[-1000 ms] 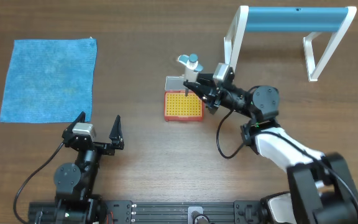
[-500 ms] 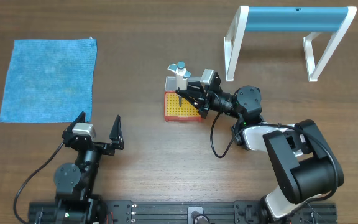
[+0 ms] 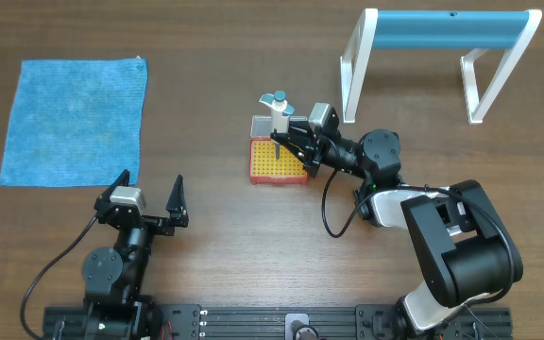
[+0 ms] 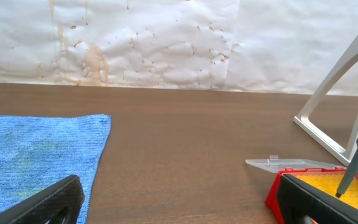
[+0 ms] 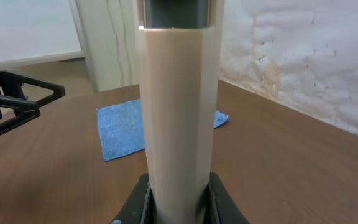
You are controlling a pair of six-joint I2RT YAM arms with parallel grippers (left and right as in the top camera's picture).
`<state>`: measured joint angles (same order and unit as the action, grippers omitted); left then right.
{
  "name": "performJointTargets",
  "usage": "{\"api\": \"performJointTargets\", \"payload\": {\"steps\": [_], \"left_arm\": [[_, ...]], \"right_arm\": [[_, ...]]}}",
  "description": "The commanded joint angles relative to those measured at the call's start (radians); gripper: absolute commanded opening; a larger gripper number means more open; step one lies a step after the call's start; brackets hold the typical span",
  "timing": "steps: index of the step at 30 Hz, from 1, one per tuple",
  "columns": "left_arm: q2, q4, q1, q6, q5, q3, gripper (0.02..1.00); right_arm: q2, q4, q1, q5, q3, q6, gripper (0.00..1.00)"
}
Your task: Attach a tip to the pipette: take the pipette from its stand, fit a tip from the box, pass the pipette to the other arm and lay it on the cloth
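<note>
The right hand (image 3: 287, 135) is pinching the pipette (image 3: 278, 111), its two fingers (image 5: 227, 200) pressing against either side of the pale barrel. It is holding the pipette upright over the red tip box (image 3: 278, 162), which is sitting in the middle of the desk (image 3: 206, 236). In the left wrist view the pipette's thin lower end (image 4: 355, 163) is pointing down at the yellow rack of tips in the box (image 4: 321, 182); whether it is touching a tip cannot be told. The box's clear lid (image 4: 278, 163) is lying open on the far side.

The left hand (image 3: 151, 181) is hovering low at the near left, its fingers (image 4: 50, 198) spread wide and holding nothing. The blue cloth (image 3: 74, 109) is lying flat at the far left, just beyond the left hand. The white and blue stand (image 3: 442, 28) is standing at the far right, apart from the box.
</note>
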<state>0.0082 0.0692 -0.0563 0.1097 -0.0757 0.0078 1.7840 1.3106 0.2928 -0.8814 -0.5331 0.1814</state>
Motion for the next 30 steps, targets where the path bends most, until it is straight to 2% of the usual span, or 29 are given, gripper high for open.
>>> {"api": "performJointTargets", "payload": {"steps": [1, 30], "left_arm": [[-0.005, 0.005, -0.003, -0.002, -0.013, -0.002, 0.998], [-0.005, 0.005, -0.003, -0.002, -0.013, -0.002, 0.998]], "right_arm": [[-0.008, 0.011, -0.006, 0.004, 0.0, 0.006, 0.077], [-0.006, -0.038, -0.002, -0.003, 0.0, 0.028, 0.08]]}}
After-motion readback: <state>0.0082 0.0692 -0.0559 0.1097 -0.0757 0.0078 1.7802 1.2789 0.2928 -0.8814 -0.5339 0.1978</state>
